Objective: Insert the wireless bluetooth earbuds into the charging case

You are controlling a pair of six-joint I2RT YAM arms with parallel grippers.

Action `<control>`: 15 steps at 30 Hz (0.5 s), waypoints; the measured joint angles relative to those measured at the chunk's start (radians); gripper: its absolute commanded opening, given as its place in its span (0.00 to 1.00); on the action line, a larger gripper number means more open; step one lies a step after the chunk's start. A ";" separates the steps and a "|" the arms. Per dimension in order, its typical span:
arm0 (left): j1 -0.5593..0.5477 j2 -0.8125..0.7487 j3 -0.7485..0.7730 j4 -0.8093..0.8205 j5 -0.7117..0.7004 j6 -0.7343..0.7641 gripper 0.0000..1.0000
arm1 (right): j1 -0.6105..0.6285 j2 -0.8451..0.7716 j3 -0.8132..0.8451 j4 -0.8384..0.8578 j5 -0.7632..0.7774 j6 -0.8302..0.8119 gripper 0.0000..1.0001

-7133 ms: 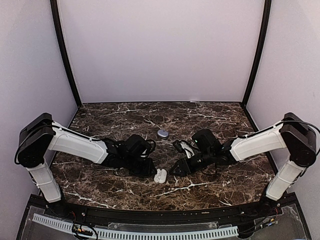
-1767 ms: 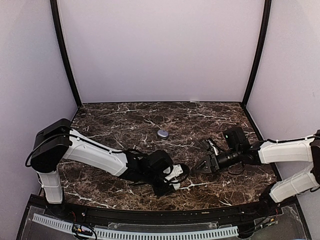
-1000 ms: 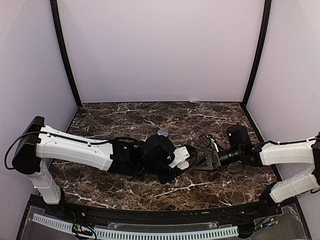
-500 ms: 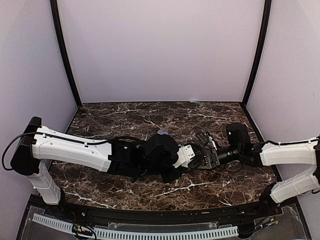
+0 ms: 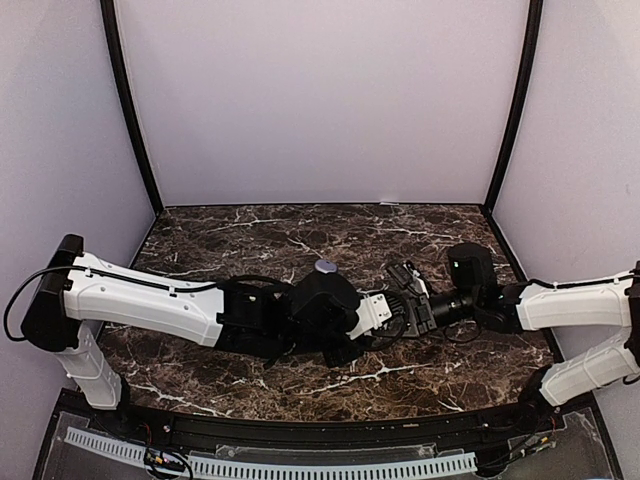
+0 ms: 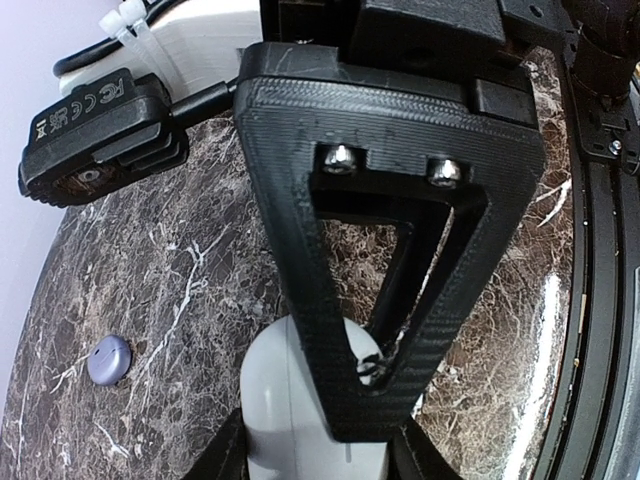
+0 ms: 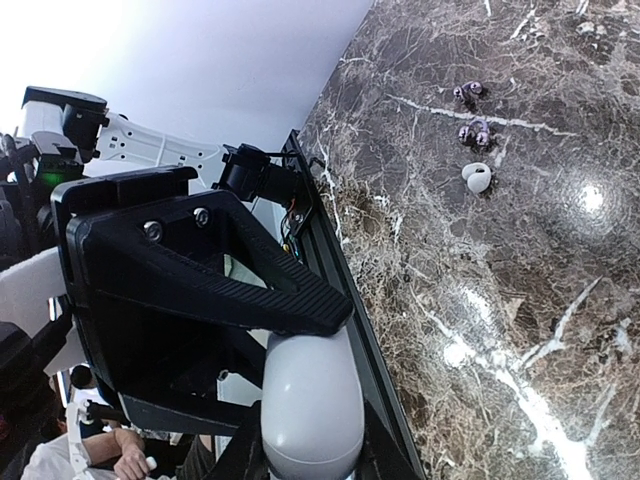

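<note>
The lavender grey-blue charging case (image 5: 325, 266) lies shut on the marble behind my left arm; it also shows in the left wrist view (image 6: 108, 358). One tiny white earbud (image 7: 478, 178) lies on the marble far from my right gripper, with two small purplish bits (image 7: 472, 131) beside it. My left gripper (image 5: 378, 308) (image 6: 310, 440) is shut on a plain white oval charging case. My right gripper (image 5: 405, 302) (image 7: 310, 445) meets it head-on, and its jaws hug the same case (image 7: 312, 405). The second earbud is out of view.
The black front rail (image 7: 345, 270) of the table runs well in front of both grippers. Both arms stretch low across the middle of the marble top (image 5: 250, 230). Pale walls close off the back and the sides.
My left arm has carried the white case from the table's front up and to the right. My right gripper has moved up and a little to the right and closed round the case's other end.
</note>
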 measured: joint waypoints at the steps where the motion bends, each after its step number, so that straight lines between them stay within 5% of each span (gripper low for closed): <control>1: 0.000 0.000 0.000 0.000 -0.002 0.001 0.28 | 0.000 0.000 0.001 0.003 -0.004 0.002 0.17; 6: -0.004 0.000 0.000 -0.001 -0.018 0.012 0.44 | 0.000 0.000 0.002 0.006 -0.006 0.011 0.00; 15: -0.006 -0.086 -0.066 0.010 0.006 -0.014 0.88 | 0.000 -0.027 0.020 -0.056 0.021 -0.082 0.00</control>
